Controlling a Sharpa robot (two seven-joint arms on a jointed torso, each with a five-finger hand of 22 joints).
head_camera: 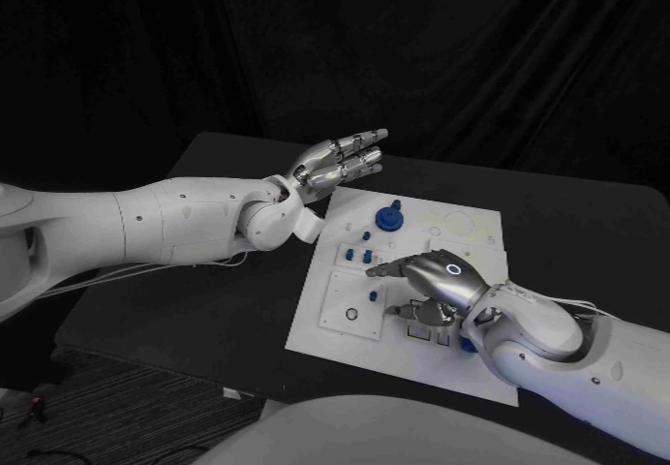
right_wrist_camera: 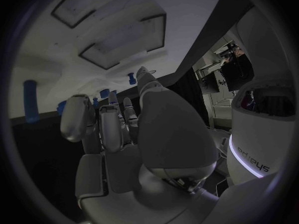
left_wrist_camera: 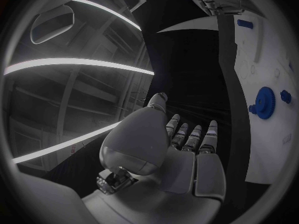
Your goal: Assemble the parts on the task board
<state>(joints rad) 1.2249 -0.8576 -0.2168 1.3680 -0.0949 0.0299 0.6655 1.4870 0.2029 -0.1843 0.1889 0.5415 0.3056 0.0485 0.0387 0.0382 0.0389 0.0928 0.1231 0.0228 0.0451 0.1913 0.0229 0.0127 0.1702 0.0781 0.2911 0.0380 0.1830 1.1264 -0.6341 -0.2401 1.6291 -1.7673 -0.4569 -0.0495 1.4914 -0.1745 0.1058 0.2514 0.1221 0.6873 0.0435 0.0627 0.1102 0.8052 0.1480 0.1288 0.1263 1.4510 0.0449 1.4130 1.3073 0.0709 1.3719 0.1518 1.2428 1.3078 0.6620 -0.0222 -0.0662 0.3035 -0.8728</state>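
The white task board lies in the middle of the black table. A blue gear with a knob stands near its far edge, and small blue pegs stand nearer the middle. My right hand hovers low over the board's near half, fingers stretched toward the pegs, nothing between them. From the right wrist, the fingers reach toward a blue peg. My left hand is raised beyond the board's far left corner, fingers straight, holding nothing. The left wrist view shows that hand, the board and the gear.
A square inset plate with a small ring sits on the board's left side. Black-outlined rectangles and a blue piece lie under my right hand and wrist. The table's near left edge drops to carpet.
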